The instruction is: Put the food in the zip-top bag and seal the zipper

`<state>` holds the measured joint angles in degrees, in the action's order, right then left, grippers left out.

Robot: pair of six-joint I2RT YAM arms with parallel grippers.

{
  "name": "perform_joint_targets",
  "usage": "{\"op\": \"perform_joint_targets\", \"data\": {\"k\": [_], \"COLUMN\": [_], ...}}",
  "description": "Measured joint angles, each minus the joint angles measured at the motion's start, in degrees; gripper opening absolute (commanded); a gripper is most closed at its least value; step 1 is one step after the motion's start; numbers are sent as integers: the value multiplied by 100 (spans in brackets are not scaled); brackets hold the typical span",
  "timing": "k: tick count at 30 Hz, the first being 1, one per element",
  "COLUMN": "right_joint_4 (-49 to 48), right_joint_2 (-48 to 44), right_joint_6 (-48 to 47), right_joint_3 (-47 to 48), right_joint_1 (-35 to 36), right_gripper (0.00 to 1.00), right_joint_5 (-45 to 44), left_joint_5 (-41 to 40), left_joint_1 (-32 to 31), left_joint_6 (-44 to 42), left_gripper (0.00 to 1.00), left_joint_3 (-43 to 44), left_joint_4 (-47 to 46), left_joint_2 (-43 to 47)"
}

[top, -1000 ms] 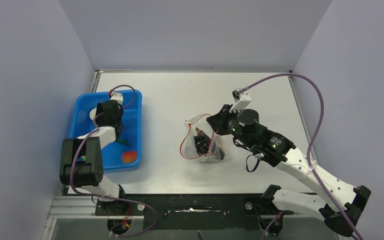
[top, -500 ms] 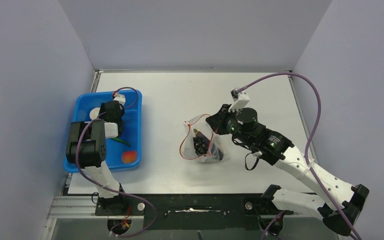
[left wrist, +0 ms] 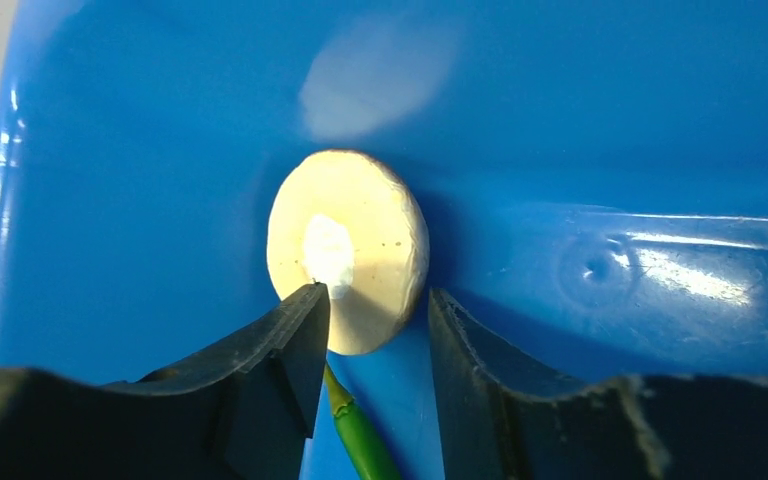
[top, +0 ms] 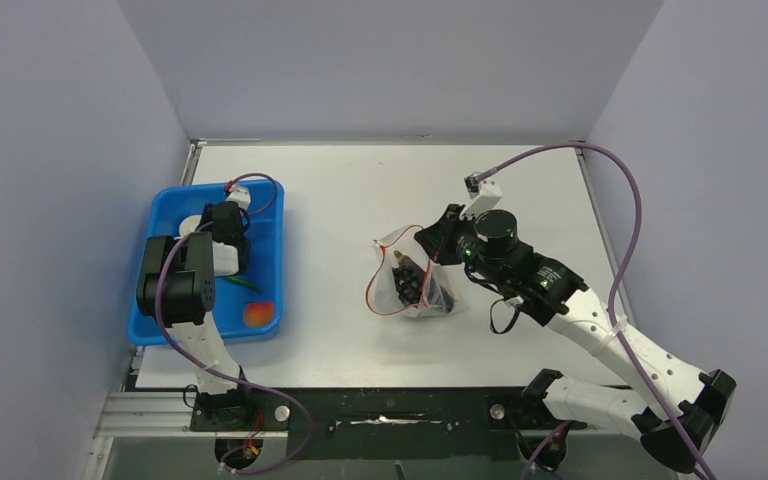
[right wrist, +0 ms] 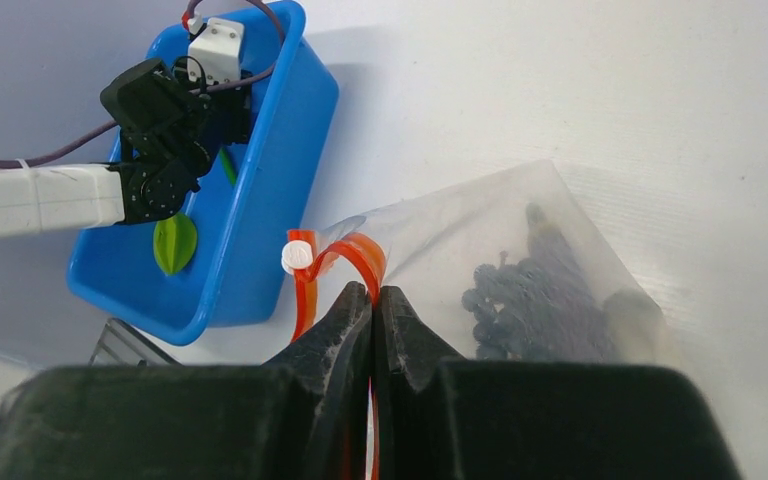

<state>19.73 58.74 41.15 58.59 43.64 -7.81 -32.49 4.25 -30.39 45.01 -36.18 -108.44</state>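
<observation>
Left gripper (left wrist: 375, 298) sits low inside blue tray (top: 272, 200), left side of overhead view. Jaws part-way apart, straddling lower edge of pale disc (left wrist: 360, 235) near tray wall. Lined up for pinch; firm grasp not evident. Green pod (left wrist: 360, 445) lies just beneath fingers. Orange-red fruit (top: 257, 314) rests in tray's near corner. Right gripper (right wrist: 372, 295), centre of overhead view, is clenched on red zipper (right wrist: 345, 250), lifting mouth of zip-top bag (right wrist: 480, 215), likely so food can drop in. Grape bunch (right wrist: 520, 295) already inside bag.

Lavender walls (top: 50, 150), pale tabletop (top: 360, 190)
</observation>
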Motion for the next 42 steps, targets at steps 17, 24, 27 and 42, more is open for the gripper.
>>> {"op": "perform_joint_targets", "data": {"k": [17,24,27,42], "right_joint_4": [-42,-122,-125,-149], "right_joint_2": [0,-2,-2,-7], "right_joint_6": [92,133,133,212], "right_joint_3": [0,-22,-66,-319], "right_joint_1": [-133,-138,-168,-210], "right_gripper": [0,0,0,0], "right_joint_5": [236,267,251,234], "left_joint_5": [-42,52,96,946], "left_joint_1": [0,-2,-2,-2], "left_joint_6": [114,651,866,2393], "left_gripper": [0,0,0,0], "left_joint_3": [0,24,146,820], "left_joint_4": [-15,546,857,3493], "left_joint_2": [103,789,1049,2555]}}
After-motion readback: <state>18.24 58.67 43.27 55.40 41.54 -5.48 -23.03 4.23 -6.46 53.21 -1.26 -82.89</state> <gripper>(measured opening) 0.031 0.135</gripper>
